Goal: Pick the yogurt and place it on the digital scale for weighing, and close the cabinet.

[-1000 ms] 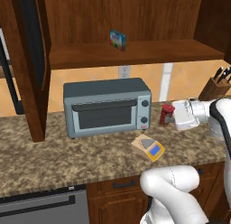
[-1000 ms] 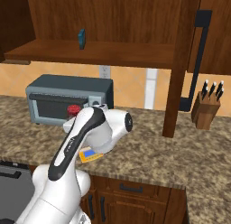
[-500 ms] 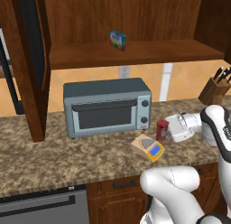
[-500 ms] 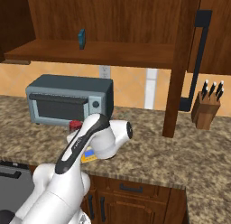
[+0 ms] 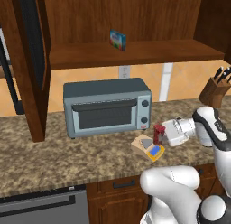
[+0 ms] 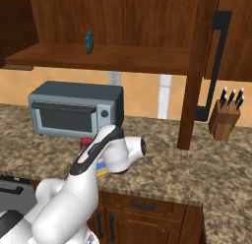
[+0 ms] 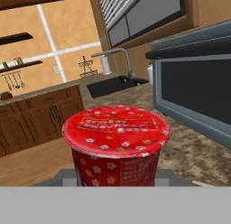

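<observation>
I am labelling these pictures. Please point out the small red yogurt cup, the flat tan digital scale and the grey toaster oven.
small red yogurt cup (image 7: pixel 116 126), hand view, on its lid.
flat tan digital scale (image 5: pixel 145 142), left base view, grey plate.
grey toaster oven (image 5: pixel 106 111), left base view, glass door.

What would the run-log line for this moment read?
phase: placing | jaws: shut on yogurt | yogurt: over digital scale, contact unclear | cabinet: doors open | blue-green box: on shelf

No legible text; only blurred white print on the yogurt (image 7: pixel 116 130) lid.
</observation>
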